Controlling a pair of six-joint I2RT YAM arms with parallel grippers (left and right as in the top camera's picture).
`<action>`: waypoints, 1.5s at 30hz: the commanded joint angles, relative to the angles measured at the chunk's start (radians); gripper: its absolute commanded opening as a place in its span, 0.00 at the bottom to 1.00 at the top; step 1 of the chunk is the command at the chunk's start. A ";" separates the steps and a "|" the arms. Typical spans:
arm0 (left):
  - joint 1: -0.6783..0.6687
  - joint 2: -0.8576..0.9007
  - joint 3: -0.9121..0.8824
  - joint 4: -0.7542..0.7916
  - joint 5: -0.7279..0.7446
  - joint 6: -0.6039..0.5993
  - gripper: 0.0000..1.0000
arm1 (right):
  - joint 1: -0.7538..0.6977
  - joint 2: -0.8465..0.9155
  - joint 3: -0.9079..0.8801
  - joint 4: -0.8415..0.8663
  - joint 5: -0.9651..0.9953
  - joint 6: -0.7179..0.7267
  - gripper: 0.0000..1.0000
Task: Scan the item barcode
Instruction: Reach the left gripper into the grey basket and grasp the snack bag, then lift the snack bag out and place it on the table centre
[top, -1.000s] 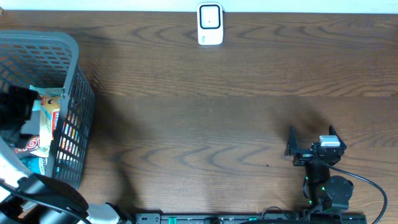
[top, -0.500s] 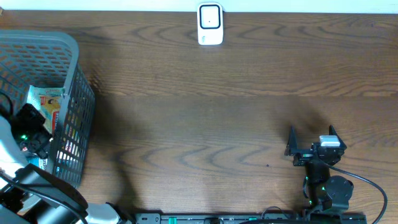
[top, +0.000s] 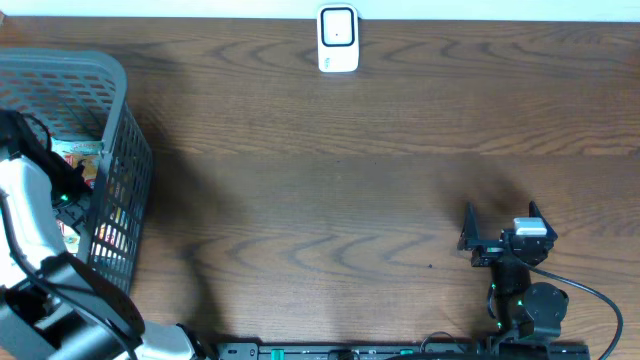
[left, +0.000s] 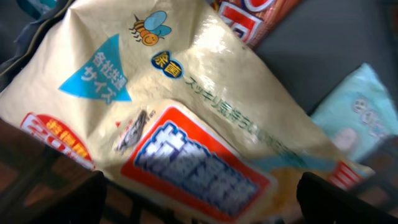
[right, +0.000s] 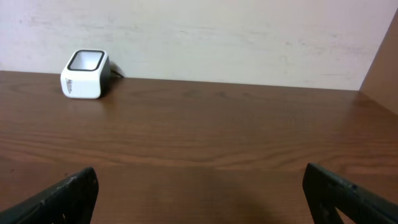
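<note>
L tool (left: 199, 202) is down inside the basket (top: 112, 130) at far left of the overhead frame. Jaws are spread wide: only the two dark tips show, in the lower-left and lower-right corners of its wrist view. Btwn and beyond them, filling most of that view, lies the bag (left: 186, 112). It's beige and crinkled, w/ a bee logo near the top, a blue triangle w/ Japanese text at upper left and a red-and-blue label low centre. Can't tell if the tips touch it; no grip on it as far as seen. A pale blue pack (left: 357, 118) sits at the bag's right and a red pack (left: 249, 12) pokes out at the top edge. Overhead, the basket is grey mesh, the arm covers much of its inside, and bits of colourful packs show thru the wall. Scanner (top: 338, 40), white w/ a dark-rimmed pale window, stands at top centre on the table (top: 320, 180), well apart from the basket. R tool (top: 501, 222) is at lower right, open and empty, over bare table, tips pointing to the frame's top. Its wrist view has the scanner at upper left.
</note>
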 joint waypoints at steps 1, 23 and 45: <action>-0.003 0.103 -0.005 -0.006 -0.013 -0.027 0.98 | -0.004 -0.006 -0.002 -0.004 0.001 0.013 0.99; 0.103 -0.029 0.069 0.070 0.026 0.584 0.07 | -0.004 -0.006 -0.002 -0.004 0.001 0.013 0.99; -0.269 -0.655 0.068 0.287 0.372 0.972 0.08 | -0.004 -0.006 -0.002 -0.004 0.001 0.013 0.99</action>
